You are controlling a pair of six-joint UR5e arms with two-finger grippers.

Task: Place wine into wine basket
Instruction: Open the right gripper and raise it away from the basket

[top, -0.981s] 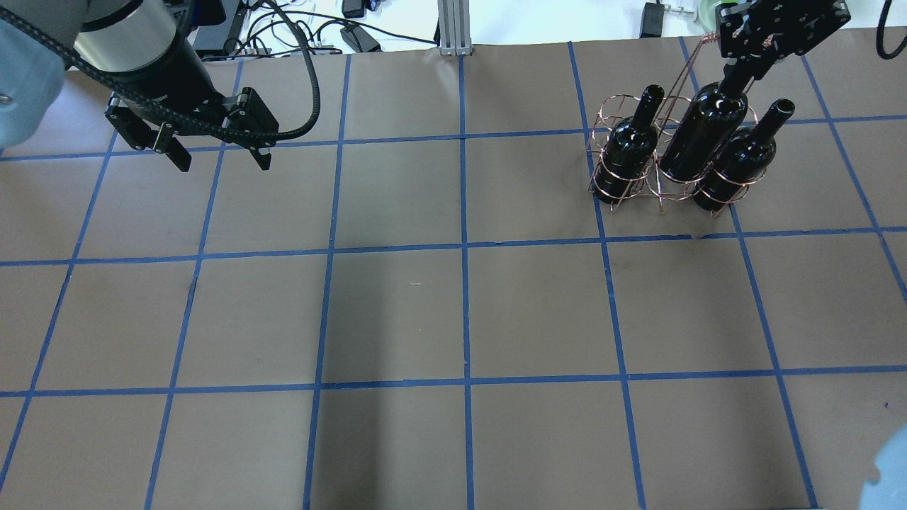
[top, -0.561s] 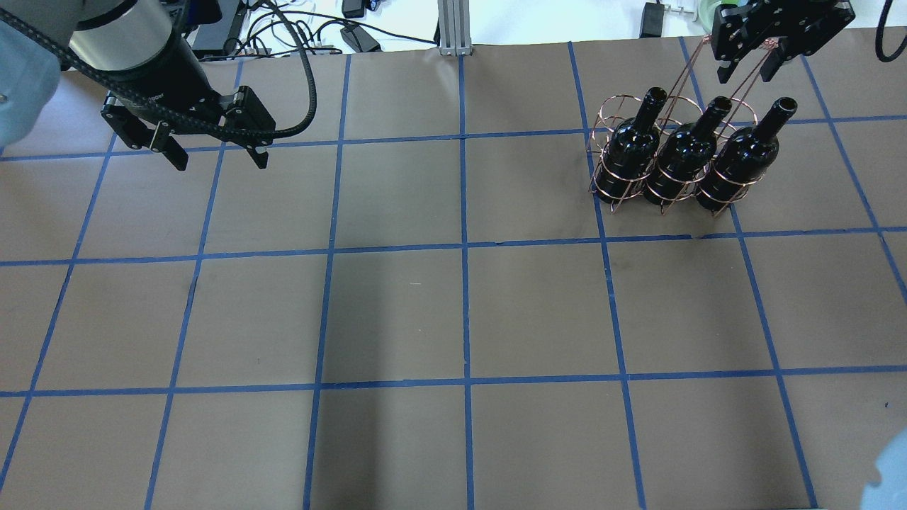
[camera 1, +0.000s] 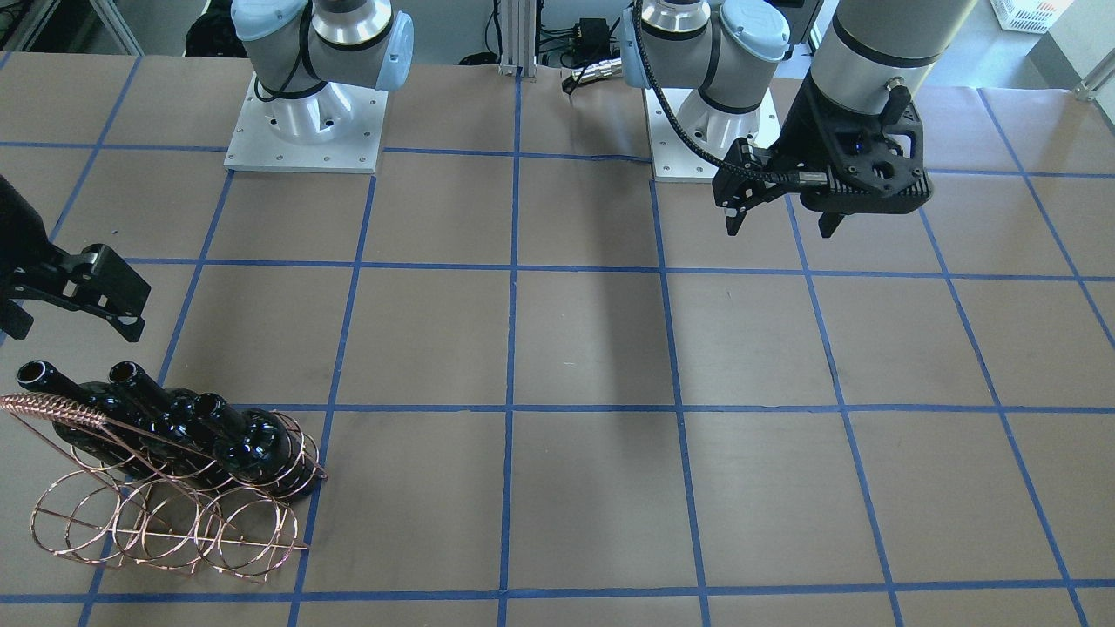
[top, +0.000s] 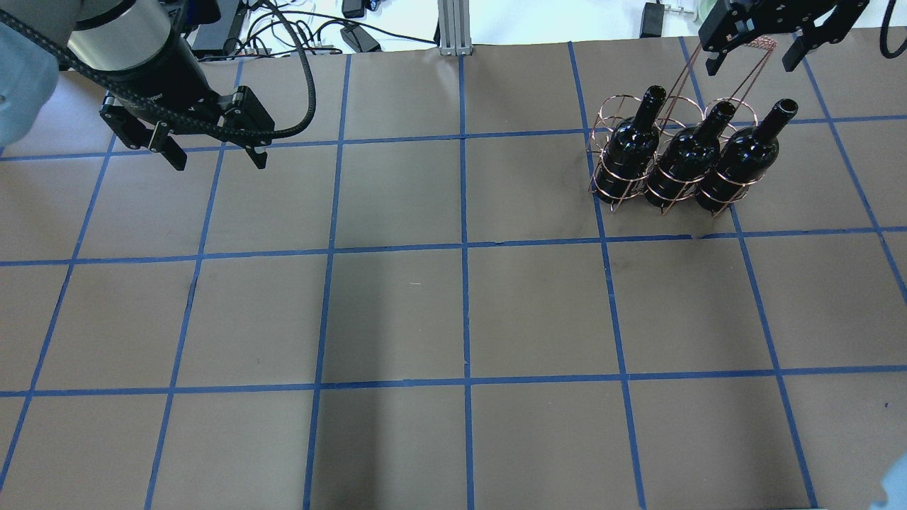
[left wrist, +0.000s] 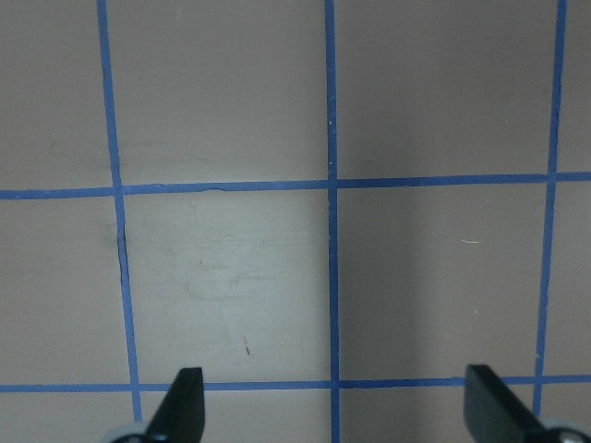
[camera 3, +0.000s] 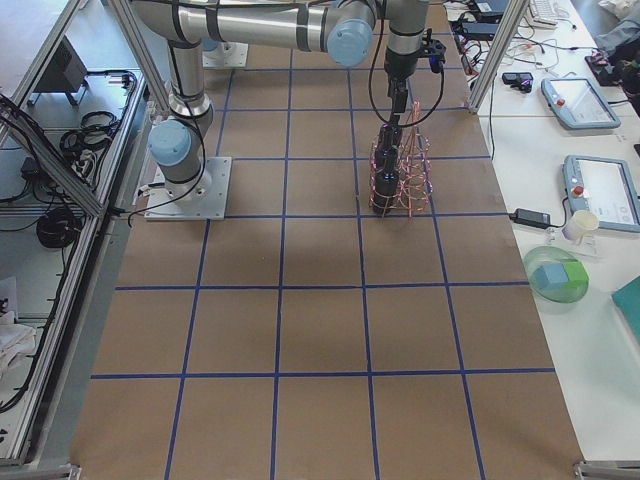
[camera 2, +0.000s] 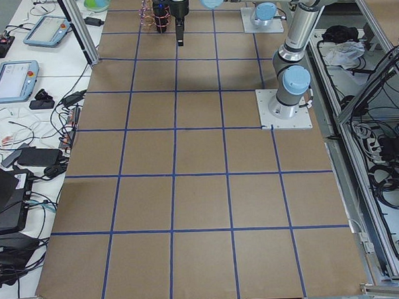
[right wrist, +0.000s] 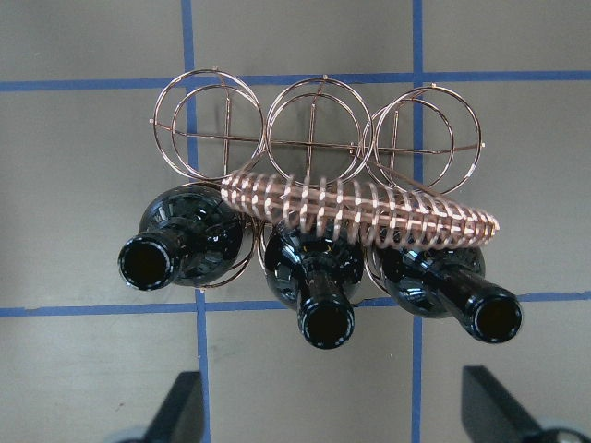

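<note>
The copper wire wine basket point(top: 608, 185) stands at the far right of the table. Three black wine bottles sit upright in its near row of rings. The middle bottle point(top: 682, 154) stands between the left bottle point(top: 627, 152) and the right bottle point(top: 740, 157). My right gripper point(top: 751, 57) is open and empty, above the basket's coiled handle point(right wrist: 360, 208). The right wrist view looks down on the middle bottle point(right wrist: 319, 277) and the empty back rings point(right wrist: 314, 138). My left gripper point(top: 218, 159) is open and empty, above bare table at the far left.
The table is brown paper with a blue tape grid point(top: 464, 248). The two arm bases point(camera 1: 305, 122) stand on the robot's side. Cables and a metal post point(top: 453, 28) lie beyond the far edge. Tablets and boxes lie on side benches point(camera 3: 580, 190).
The right gripper let go of the middle bottle, which dropped fully into its ring. The gripper opened and rose away from the neck. The left arm barely moved.
</note>
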